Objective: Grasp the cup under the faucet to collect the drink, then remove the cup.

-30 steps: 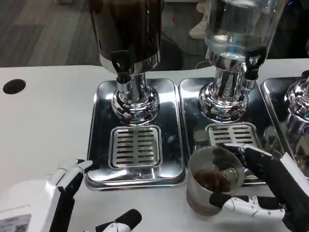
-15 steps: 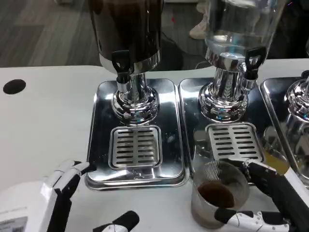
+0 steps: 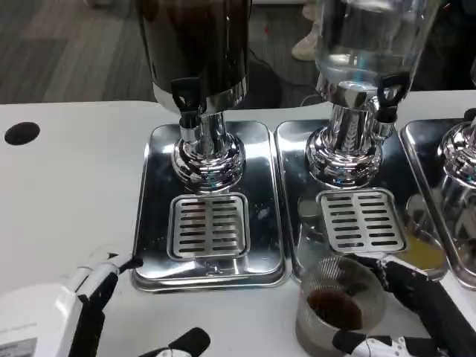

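Note:
A clear plastic cup [image 3: 338, 305] with dark drink in its bottom stands on the white table, just in front of the middle drip tray [image 3: 294, 193]. My right hand [image 3: 413, 316] grips it, black-and-white fingers [image 3: 394, 271] wrapped round its right side and the thumb across its front. The dark dispenser's faucet [image 3: 186, 100] hangs over the left drip grate [image 3: 208, 225], and the clear dispenser's faucet [image 3: 388, 93] is above the middle grate [image 3: 361, 221]. My left hand [image 3: 89, 305] lies at the bottom left beside the left tray [image 3: 152, 171], fingers apart and holding nothing.
Two chrome dispenser pedestals [image 3: 208, 160] stand on steel trays. A third tray [image 3: 416, 160] and dispenser base [image 3: 461, 152] sit at the right edge, with a yellowish puddle [image 3: 424, 256] by the middle tray. A black hole [image 3: 21, 133] marks the table's left.
My right hand has drawn the cup toward me, off the middle tray's front edge and down to the table. The left hand has slid slightly lower in the picture.

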### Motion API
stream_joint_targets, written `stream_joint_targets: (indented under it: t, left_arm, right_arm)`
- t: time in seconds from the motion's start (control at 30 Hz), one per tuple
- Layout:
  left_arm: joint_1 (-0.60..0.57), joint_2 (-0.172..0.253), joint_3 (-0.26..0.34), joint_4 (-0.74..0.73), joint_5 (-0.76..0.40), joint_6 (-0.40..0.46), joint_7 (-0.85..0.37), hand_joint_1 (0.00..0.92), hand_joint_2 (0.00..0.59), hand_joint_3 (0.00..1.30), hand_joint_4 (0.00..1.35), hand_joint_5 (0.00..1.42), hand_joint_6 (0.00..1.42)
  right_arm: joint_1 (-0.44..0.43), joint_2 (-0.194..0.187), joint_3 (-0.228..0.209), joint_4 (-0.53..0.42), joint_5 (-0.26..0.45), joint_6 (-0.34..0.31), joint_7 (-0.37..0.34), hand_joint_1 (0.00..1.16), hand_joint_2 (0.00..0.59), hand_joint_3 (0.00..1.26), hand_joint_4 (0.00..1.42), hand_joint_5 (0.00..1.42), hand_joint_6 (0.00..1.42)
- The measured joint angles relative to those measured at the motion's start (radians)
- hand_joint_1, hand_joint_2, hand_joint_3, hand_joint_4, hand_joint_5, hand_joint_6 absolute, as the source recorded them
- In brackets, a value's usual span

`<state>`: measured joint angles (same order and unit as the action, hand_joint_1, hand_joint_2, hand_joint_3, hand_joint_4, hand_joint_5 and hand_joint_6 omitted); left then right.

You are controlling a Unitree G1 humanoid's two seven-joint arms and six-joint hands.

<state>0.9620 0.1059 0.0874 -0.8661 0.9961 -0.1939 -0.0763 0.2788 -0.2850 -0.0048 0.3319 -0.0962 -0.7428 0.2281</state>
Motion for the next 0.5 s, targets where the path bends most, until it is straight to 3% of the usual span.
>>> stream_joint_targets:
  t: [0.23, 0.37, 0.5]
  left_arm:
    - [0.002, -0.003, 0.005, -0.009, 0.002, 0.000, 0.000, 0.000, 0.088, 0.28, 0.21, 0.30, 0.49]
    - [0.000, -0.003, 0.003, -0.011, 0.012, 0.000, 0.000, 0.000, 0.085, 0.28, 0.21, 0.30, 0.49]
    - [-0.011, -0.003, -0.002, -0.010, 0.023, 0.000, 0.000, 0.000, 0.082, 0.28, 0.21, 0.30, 0.49]
  right_arm:
    - [-0.025, 0.003, 0.000, 0.064, -0.021, -0.060, -0.028, 0.67, 0.096, 0.43, 0.43, 0.45, 0.31]
    - [-0.035, 0.003, 0.001, 0.090, -0.032, -0.087, -0.040, 0.67, 0.093, 0.34, 0.31, 0.36, 0.18]
    - [-0.034, 0.002, 0.005, 0.095, -0.035, -0.097, -0.040, 0.66, 0.097, 0.31, 0.26, 0.34, 0.18]
